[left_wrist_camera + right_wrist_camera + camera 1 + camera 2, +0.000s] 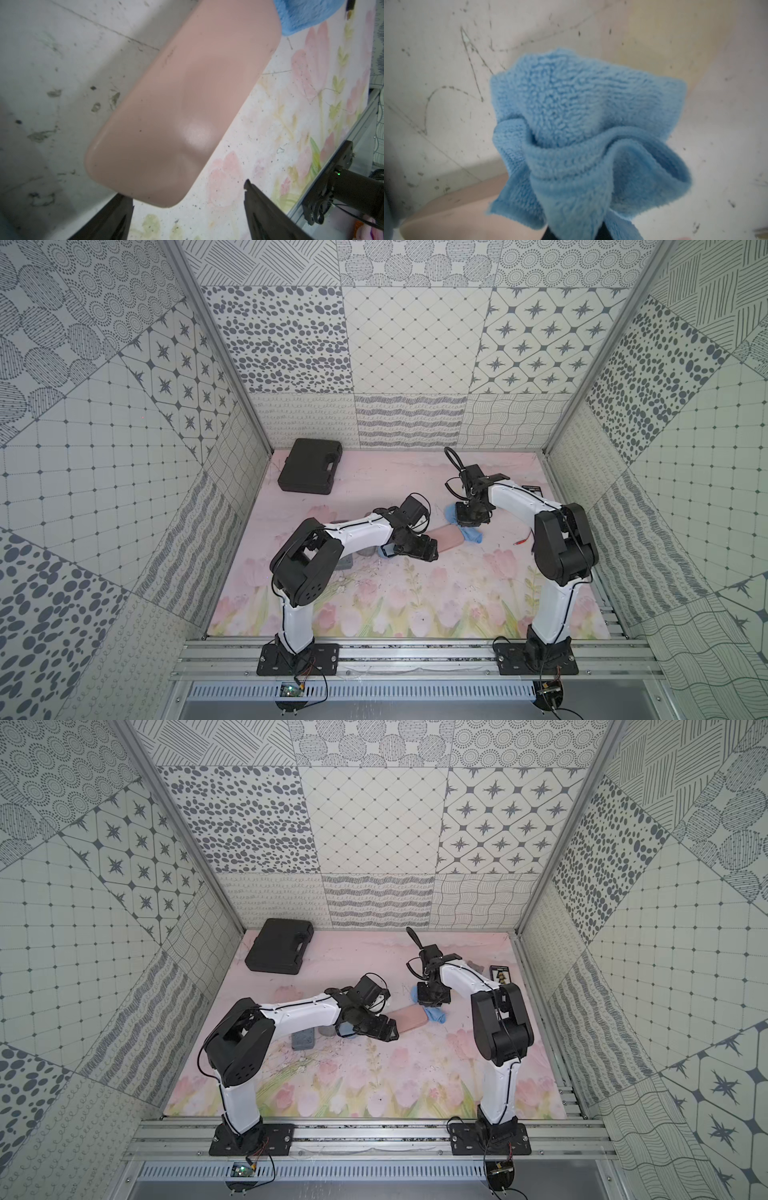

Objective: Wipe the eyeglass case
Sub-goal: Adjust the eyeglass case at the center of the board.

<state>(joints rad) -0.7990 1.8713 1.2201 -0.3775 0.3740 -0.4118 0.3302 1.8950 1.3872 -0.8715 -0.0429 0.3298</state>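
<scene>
Pink eyeglass case (446,540) lies flat on the floral mat (395,601), mid-table, between my two grippers. It is shut, contents unseen. Its long axis runs side to side, slightly slanted. One short end points at my left gripper (432,551), the other at the blue cloth (473,536) and touches it. My left gripper's jaws stand wide apart at the case's near end, and in the left wrist view one finger (261,207) is clear of the case, so nothing is gripped. My right gripper (471,517) is clamped tight on the bunched cloth beside the case's far end. A black hard case (311,466) sits in the far left corner, closed, contents hidden.
</scene>
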